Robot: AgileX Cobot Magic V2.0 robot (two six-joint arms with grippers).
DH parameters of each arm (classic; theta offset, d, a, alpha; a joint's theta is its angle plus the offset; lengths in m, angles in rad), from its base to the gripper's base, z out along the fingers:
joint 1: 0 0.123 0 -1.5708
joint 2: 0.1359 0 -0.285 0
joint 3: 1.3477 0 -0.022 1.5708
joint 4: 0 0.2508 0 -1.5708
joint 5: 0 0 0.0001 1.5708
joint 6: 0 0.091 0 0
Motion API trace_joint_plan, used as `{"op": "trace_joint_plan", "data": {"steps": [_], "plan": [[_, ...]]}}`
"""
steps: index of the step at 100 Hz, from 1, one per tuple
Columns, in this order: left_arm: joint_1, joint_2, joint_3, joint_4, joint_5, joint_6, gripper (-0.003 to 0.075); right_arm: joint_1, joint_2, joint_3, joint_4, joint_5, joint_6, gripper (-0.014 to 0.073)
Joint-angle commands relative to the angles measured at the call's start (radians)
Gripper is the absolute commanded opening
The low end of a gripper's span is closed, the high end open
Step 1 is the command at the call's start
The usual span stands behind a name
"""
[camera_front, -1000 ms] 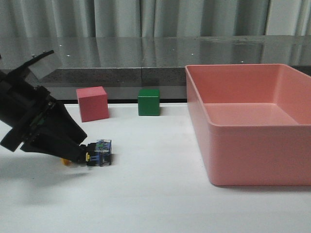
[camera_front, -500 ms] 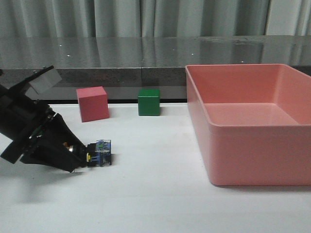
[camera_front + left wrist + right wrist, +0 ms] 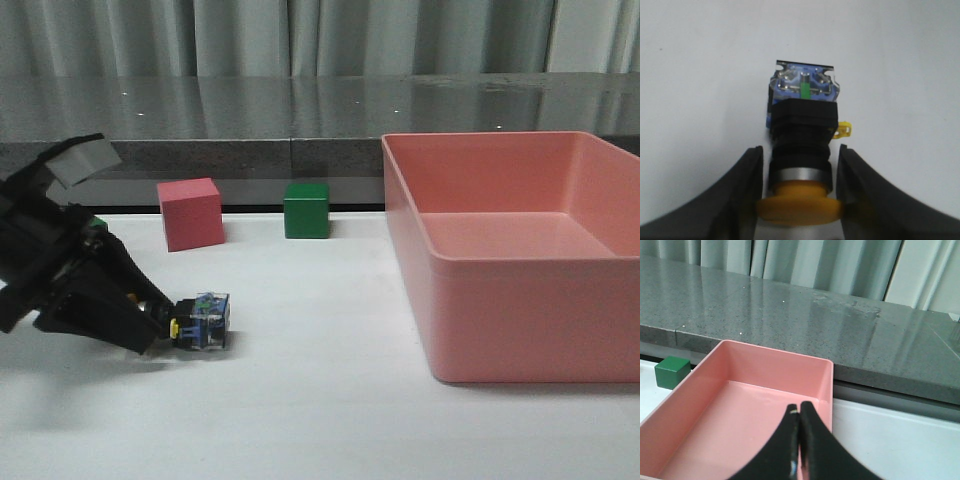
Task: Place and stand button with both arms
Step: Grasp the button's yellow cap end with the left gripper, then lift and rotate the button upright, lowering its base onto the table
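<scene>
Front view: the black left hand (image 3: 150, 325) reaches the yellow-capped, black-bodied push-button (image 3: 203, 323) lying on the white desk (image 3: 320, 420), near a pink cube (image 3: 190, 213), two green cubes (image 3: 305, 209) and a pink plastic bin (image 3: 520, 290).

Left wrist view: the fingers (image 3: 747, 175) sit narrowly parted beside the button's cap, the button lying sideways between them.

Right wrist view: the right hand (image 3: 799, 412) is pinched closed, empty, above the bin.

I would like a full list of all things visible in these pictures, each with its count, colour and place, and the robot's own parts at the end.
button: one, yellow cap, silver ring, black body, clear bluish block; lying on its side on the table, front left, cap toward the left gripper.
pink cube: one, pink; back left of the table.
green cubes: two, green; one at the back of the table, right of the pink cube, one at the left, mostly hidden behind the left gripper.
bin: one, pink, nothing in it; right side of the table.
table: one, white.
ledge: one, grey stone, behind the table.
curtain: grey, at the back.
left gripper: one, black; fingers either side of the button's cap.
right gripper: one, black, shut; above the bin.
</scene>
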Motion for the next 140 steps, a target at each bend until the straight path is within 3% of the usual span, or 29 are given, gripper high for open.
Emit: {"op": "trace_joint_plan", "data": {"steps": [1,24,38,57,92,110,140], "plan": [[0.009,-0.121,-0.024,-0.041,0.148,-0.024,-0.0020,0.000,0.005,-0.026,0.013,-0.060,-0.001,-0.0062],[-0.028,-0.352,-0.154,0.144,0.040,-0.413,-0.0020,0.000,0.005,-0.026,0.013,-0.060,-0.001,-0.0062],[-0.116,-0.424,-0.284,0.441,0.000,-0.677,-0.0020,0.000,0.005,-0.026,0.013,-0.060,-0.001,-0.0062],[-0.304,-0.417,-0.424,0.996,0.079,-1.053,-0.0020,0.000,0.005,-0.026,0.013,-0.060,-0.001,-0.0062],[-0.533,-0.298,-0.446,1.457,0.080,-1.430,-0.0020,0.000,0.005,-0.026,0.013,-0.060,-0.001,-0.0062],[-0.619,-0.204,-0.446,1.635,0.115,-1.453,-0.0019,0.000,0.005,-0.026,0.013,-0.060,-0.001,-0.0062],[-0.661,-0.130,-0.446,1.641,0.109,-1.385,-0.0019,0.000,0.005,-0.026,0.013,-0.060,-0.001,-0.0062]]}}
